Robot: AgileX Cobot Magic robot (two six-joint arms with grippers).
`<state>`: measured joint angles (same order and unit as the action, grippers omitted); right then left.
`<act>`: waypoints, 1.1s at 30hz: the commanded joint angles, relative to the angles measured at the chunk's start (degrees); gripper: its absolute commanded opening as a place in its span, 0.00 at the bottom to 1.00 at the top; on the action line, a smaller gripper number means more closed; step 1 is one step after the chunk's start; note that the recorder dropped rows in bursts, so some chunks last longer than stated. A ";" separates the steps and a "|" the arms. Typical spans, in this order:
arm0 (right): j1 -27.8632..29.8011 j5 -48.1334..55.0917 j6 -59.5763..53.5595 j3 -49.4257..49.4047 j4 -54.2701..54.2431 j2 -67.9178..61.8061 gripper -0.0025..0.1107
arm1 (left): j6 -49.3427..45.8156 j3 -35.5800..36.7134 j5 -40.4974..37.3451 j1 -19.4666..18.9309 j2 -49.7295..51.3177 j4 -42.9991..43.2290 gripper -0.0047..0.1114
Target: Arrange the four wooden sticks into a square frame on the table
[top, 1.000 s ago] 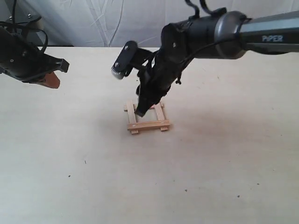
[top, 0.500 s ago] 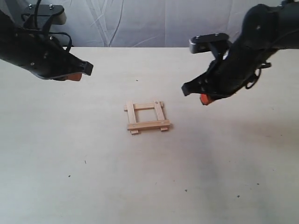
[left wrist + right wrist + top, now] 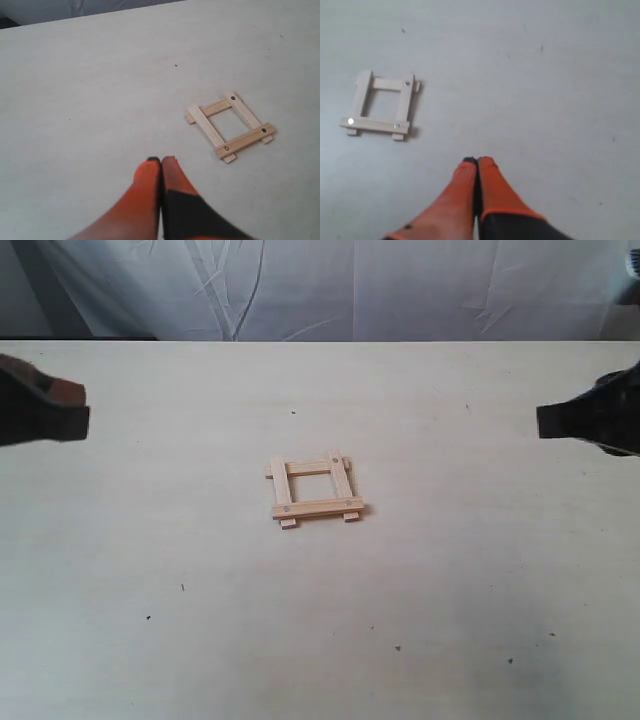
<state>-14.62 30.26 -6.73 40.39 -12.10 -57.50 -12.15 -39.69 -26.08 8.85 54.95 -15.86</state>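
Note:
The four wooden sticks lie overlapped at their corners as a small square frame in the middle of the table, ends sticking out slightly. The same frame shows in the left wrist view and again as the frame in the right wrist view. My left gripper is shut and empty, well away from the frame; in the exterior view it sits at the left edge as the left gripper. My right gripper is shut and empty too, far off at the right edge.
A white crumpled backdrop hangs behind the table's far edge. A few tiny dark specks dot the tabletop. The right arm is a dark shape at the right border.
Both arms have pulled back from the frame to the sides of the view. The right gripper, which stood over the frame a second ago, has withdrawn right. The frame has not moved.

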 commanded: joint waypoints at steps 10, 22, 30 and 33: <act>0.24 -5.10 -0.27 -13.16 1.70 35.85 0.02 | 0.82 10.67 5.85 0.28 -23.93 -1.65 0.04; 0.24 -5.19 -0.27 -13.16 1.16 46.74 0.02 | 0.82 10.67 5.73 0.28 -27.25 -1.03 0.04; 0.24 -5.19 -0.27 -13.16 1.36 46.80 0.02 | 0.82 10.67 5.73 0.28 -27.25 -1.03 0.04; 0.24 -5.55 -0.27 -13.28 2.06 46.80 0.02 | 0.82 10.67 5.73 0.28 -27.25 -1.03 0.04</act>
<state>-14.62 25.42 -6.81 27.44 -11.03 -11.09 -11.61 -29.37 -20.85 8.85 27.97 -16.68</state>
